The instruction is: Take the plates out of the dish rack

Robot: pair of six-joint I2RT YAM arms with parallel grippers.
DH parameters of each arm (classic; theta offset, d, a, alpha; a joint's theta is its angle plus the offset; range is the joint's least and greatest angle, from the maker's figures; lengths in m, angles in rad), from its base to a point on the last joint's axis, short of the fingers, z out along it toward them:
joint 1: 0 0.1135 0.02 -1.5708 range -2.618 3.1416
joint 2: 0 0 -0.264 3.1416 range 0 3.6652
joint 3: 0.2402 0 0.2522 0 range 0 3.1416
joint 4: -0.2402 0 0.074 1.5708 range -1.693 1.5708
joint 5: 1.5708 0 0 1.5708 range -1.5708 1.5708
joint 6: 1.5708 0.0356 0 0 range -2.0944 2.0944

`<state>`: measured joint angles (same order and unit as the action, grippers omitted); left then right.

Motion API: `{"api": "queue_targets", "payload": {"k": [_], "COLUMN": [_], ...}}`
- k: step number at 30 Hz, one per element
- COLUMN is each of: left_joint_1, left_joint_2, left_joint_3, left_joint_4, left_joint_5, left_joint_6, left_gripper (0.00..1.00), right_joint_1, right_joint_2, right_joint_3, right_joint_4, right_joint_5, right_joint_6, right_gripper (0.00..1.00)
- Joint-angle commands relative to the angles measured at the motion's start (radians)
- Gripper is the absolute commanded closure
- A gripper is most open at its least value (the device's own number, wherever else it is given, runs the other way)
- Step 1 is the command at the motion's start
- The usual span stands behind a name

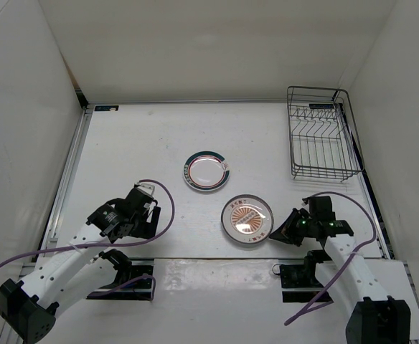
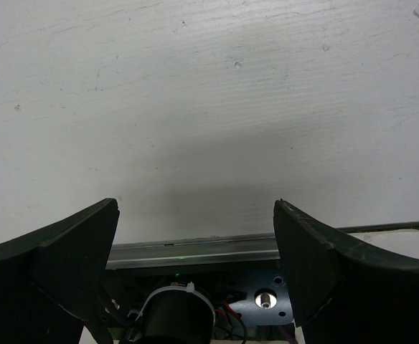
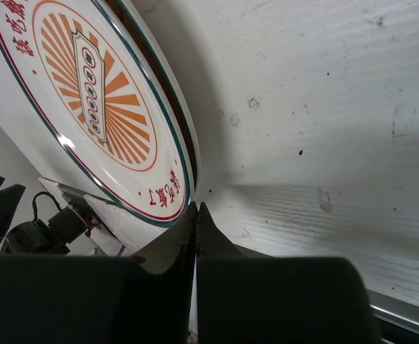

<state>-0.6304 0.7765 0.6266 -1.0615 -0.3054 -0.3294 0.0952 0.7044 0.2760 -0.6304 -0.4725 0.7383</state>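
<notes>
The black wire dish rack (image 1: 324,136) stands at the far right, and no plate shows in it. A white plate with a green-and-red rim ring (image 1: 207,170) lies flat mid-table. A sunburst plate (image 1: 247,219) lies nearer, and a dark edge shows under it. I cannot tell whether another plate lies beneath. My right gripper (image 1: 278,231) is shut, with its tips at this plate's right rim. In the right wrist view the shut gripper (image 3: 197,206) meets the rim of the sunburst plate (image 3: 95,107), with nothing between the fingers. My left gripper (image 1: 143,217) is open and empty over bare table, as the left wrist view (image 2: 195,204) shows.
White walls enclose the table on three sides. A metal rail (image 1: 69,172) runs along the left edge. Purple cables (image 1: 168,208) loop beside both arms. The arm bases (image 1: 134,279) sit at the near edge.
</notes>
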Motion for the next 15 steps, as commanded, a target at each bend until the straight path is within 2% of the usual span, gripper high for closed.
{"api": "queue_targets", "payload": {"k": [1, 15], "left_joint_1": [-0.002, -0.002], "left_joint_2": [-0.003, 0.000], "left_joint_3": [-0.002, 0.001], "left_joint_4": [0.012, 0.015], "left_joint_5": [0.002, 0.002], "left_joint_6": [0.007, 0.007], "left_gripper": [0.00, 0.00], "right_joint_1": [0.009, 0.015], "right_joint_2": [0.024, 0.004], "right_joint_3": [0.005, 0.060], "right_joint_4": [0.074, -0.003], "right_joint_5": [-0.018, 0.078], "right_joint_6": [0.015, -0.011], "right_gripper": [1.00, 1.00]}}
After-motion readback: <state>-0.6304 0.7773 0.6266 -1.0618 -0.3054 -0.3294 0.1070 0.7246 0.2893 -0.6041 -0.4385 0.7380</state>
